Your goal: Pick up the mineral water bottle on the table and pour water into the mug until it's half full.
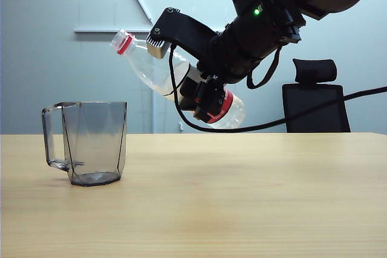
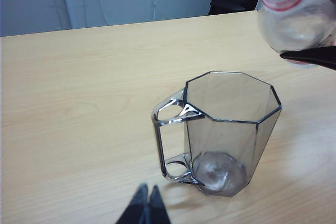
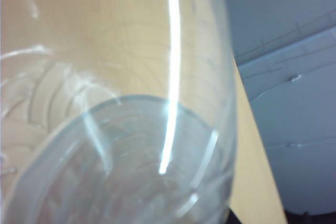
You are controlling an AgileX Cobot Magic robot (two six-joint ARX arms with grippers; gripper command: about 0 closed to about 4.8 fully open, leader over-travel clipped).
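The bottle [image 1: 158, 69] hangs tilted in the air above and to the right of the mug [image 1: 94, 143], its open red-ringed mouth pointing up and toward the mug's side, its base lower and farther from it. The right gripper [image 1: 202, 92] is clamped around the bottle's lower body near the red label, and the black right arm slants down to it from above the mug's far right. The mug stands upright on the table [image 1: 242, 197] with its handle turned away from the bottle.

The left wrist view looks down into the mug [image 2: 228, 129] and shows the bottle's uncapped mouth [image 2: 286, 3] just beyond its rim; the left gripper [image 2: 146, 208] hovers near the handle with its fingertips pressed together, holding nothing. The right wrist view is filled by the bottle's clear wall [image 3: 115, 129].
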